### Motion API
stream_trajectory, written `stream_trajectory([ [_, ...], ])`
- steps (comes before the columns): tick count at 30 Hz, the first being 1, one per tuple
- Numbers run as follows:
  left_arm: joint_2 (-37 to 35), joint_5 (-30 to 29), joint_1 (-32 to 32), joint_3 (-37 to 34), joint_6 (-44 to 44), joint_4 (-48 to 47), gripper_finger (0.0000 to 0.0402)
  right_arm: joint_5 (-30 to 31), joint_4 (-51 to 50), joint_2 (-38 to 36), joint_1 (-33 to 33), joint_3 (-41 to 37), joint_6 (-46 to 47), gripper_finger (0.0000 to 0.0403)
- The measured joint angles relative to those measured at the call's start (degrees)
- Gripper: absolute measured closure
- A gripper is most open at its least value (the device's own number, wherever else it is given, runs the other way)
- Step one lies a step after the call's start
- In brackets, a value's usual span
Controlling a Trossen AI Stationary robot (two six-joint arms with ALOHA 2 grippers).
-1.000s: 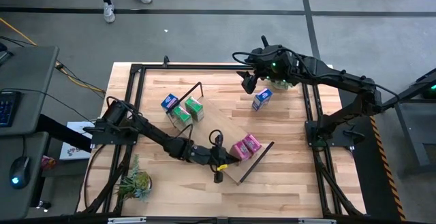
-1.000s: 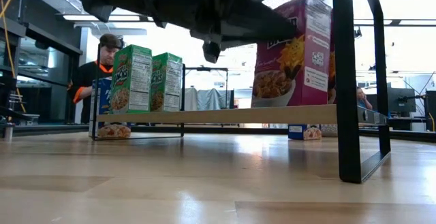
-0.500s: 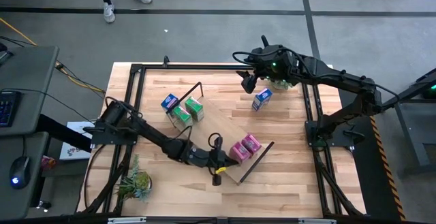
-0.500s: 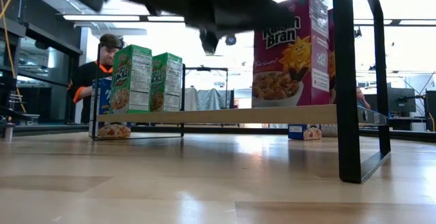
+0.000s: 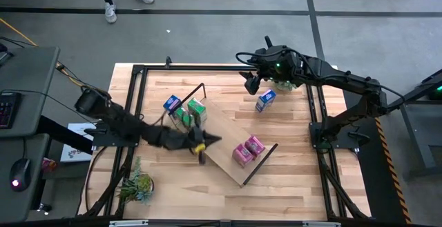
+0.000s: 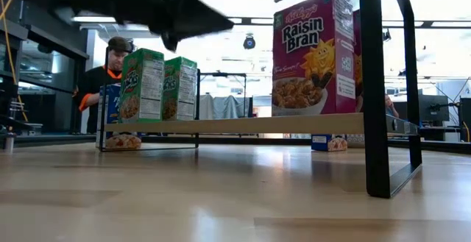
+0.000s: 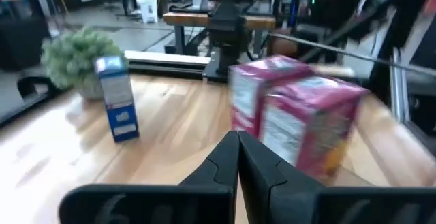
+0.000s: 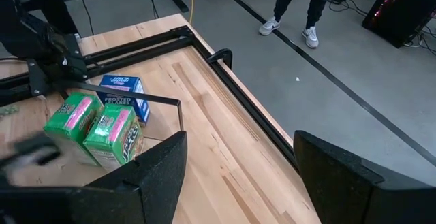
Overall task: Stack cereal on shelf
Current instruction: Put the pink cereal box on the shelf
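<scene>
Fingers pressed together on my left gripper (image 5: 202,143), above the shelf (image 5: 224,146) mid-board; right gripper (image 5: 251,84) spread near the far edge. Low: smooth light-wood board carries upright green boxes (image 6: 158,84) and pink boxes (image 6: 313,51). Left wrist: fingertips (image 7: 238,149) closed, pink cardboard boxes (image 7: 293,112) ahead, blue box (image 7: 118,97) apart on the table.

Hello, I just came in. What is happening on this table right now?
A two-armed robot is putting small cereal boxes on a wooden shelf. Two pink boxes and two green boxes stand on it. One blue box stands on the table beside the green ones, another blue box farther off near the right gripper, which hovers open. The left gripper, shut and empty, is over the shelf's middle.
</scene>
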Motion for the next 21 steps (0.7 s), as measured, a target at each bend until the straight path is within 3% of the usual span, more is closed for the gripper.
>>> stream_trajectory([
  [4, 5.0, 9.8, 6.6, -0.5, -6.8, 2.4, 0.0402, 0.0, -0.1, 0.0, 0.0, 0.0, 0.0, 0.0141],
  [7, 10.3, 13.7, 7.4, 3.8, -7.3, 2.9, 0.0402, 0.0, -0.6, 0.0, 0.0, 0.0, 0.0, 0.0141],
  [13, 16.9, 13.8, 6.0, 10.3, -6.9, 1.9, 0.0402, 0.0, -1.0, 0.0, 0.0, 0.0, 0.2, 0.0141],
  [21, 15.9, 12.8, 4.0, 11.2, -7.9, 2.2, 0.0402, 0.0, -1.9, 0.0, 0.0, 0.0, 0.4, 0.0141],
])
